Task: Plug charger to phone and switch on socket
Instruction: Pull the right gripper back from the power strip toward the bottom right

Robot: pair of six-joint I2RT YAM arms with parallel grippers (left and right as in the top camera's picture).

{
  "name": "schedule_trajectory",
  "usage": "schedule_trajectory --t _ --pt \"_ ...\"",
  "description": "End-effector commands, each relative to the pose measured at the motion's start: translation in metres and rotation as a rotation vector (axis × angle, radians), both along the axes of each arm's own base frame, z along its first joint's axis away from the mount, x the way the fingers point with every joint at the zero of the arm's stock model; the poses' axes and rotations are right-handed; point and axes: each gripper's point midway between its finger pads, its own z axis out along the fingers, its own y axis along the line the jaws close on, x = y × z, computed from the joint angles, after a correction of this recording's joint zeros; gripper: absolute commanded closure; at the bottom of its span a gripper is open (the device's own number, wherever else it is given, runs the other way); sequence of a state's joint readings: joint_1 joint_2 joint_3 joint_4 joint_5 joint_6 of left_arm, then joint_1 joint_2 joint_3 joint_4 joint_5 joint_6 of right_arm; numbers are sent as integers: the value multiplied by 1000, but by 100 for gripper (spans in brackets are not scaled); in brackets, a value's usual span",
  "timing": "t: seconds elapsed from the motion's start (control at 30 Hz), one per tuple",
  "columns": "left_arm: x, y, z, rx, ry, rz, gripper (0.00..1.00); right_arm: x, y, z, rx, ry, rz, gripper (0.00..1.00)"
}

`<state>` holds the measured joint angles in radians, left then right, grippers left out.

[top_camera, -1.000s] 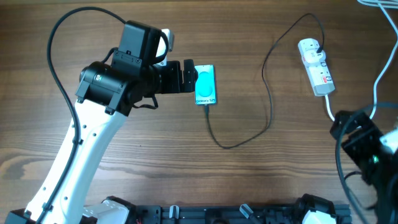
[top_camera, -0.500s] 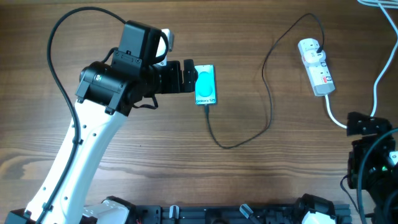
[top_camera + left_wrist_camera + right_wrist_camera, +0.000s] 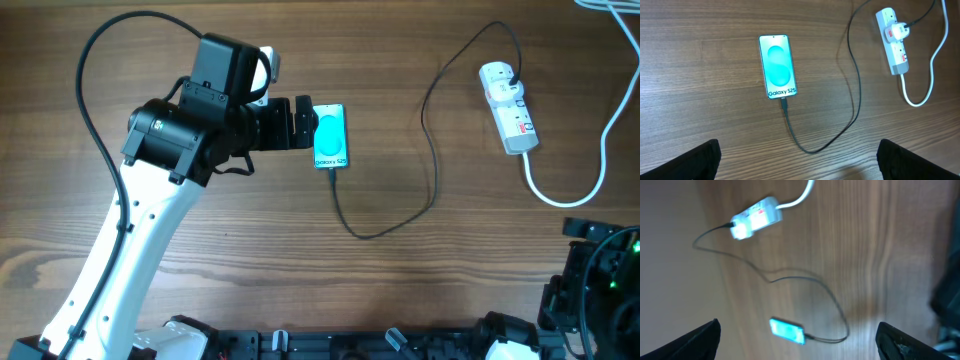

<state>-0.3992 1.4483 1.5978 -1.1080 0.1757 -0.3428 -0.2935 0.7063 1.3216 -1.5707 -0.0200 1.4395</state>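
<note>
Wood-grain table (image 3: 700, 100) is carrying everything. Phone (image 3: 776, 66) is lying flat, screen glowing, with the charger (image 3: 784, 105) tip sitting at its bottom port, so the plugging looks done. Socket (image 3: 895, 55) is lying well apart at right, switch state unclear. Left jaws are hovering wide beside the phone; right jaws, wide too, are holding nothing.

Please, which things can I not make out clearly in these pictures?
- Switch position on the socket: too small in the overhead and left wrist views, blurred in the right wrist view.
- Tip of the charger at the phone: too small to tell whether it is fully seated.
- Far end of the white cord: cut off by the edge in every view.
</note>
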Motion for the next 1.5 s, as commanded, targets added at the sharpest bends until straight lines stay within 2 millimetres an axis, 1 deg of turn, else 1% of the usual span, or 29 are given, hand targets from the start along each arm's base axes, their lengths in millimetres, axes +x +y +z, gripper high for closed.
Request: schedule_trajectory --t 0.0,0.07,0.17,0.23,0.33,0.37,0.43,0.5,0.57,0.6,0.67,0.73,0.8,0.83,0.9,0.97,1.07,1.17,1.3,1.4,1.47 --pt "0 3 0 4 0 17 0 -4 -8 -6 -55 7 -26 0" --pt "0 3 0 4 0 17 0 -1 -7 -9 -79 -12 9 0" --pt "0 3 0 4 0 17 0 7 -3 -15 -159 -42 139 0" --pt "0 3 0 4 0 17 0 7 2 -29 -182 -39 218 0" --pt "0 3 0 4 0 17 0 4 15 -52 -122 -39 262 0" --pt "0 3 0 4 0 17 0 4 16 -57 -115 -43 256 0" --pt "0 3 0 4 0 17 0 4 15 -74 -83 -57 205 0" --pt "0 3 0 4 0 17 0 9 13 -82 -91 -87 188 0" --pt "0 3 0 4 0 17 0 18 12 -87 -148 -134 248 0" --pt "0 3 0 4 0 17 0 28 13 -85 -222 -182 323 0" --pt "0 3 0 4 0 17 0 49 18 -70 -374 -295 479 0" --pt "0 3 0 4 0 17 0 74 37 -35 -656 -486 749 0" --pt "0 3 0 4 0 17 0 83 54 -14 -851 -607 911 0" --pt "0 3 0 4 0 17 0 84 60 -5 -932 -649 961 0" --pt "0 3 0 4 0 17 0 85 64 3 -1026 -686 998 0" --pt "0 3 0 4 0 17 0 86 61 4 -1063 -679 991 0" --pt "0 3 0 4 0 17 0 88 56 -5 -1068 -650 973 0" --pt "0 3 0 4 0 17 0 90 56 -14 -1064 -645 977 0" --pt "0 3 0 4 0 17 0 97 56 -31 -1069 -657 974 0" --pt "0 3 0 4 0 17 0 101 56 -40 -1108 -688 965 0" --pt "0 3 0 4 0 17 0 102 60 -43 -1149 -721 980 0"
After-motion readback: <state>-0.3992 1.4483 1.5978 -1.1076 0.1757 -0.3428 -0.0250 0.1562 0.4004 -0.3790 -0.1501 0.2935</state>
